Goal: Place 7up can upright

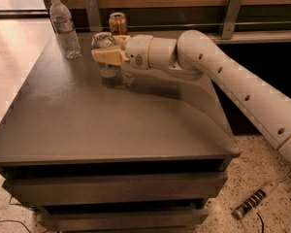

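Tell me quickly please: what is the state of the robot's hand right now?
Hand: closed on the 7up can, held upright over the far part of the table.

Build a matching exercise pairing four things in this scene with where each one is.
1 water bottle
2 orange-brown can
3 7up can
4 power strip

A on the floor
B upright in the pincer, over the table's far part
C table's far left corner
D just behind the pincer

Pairs: 1-C, 2-D, 3-B, 4-A
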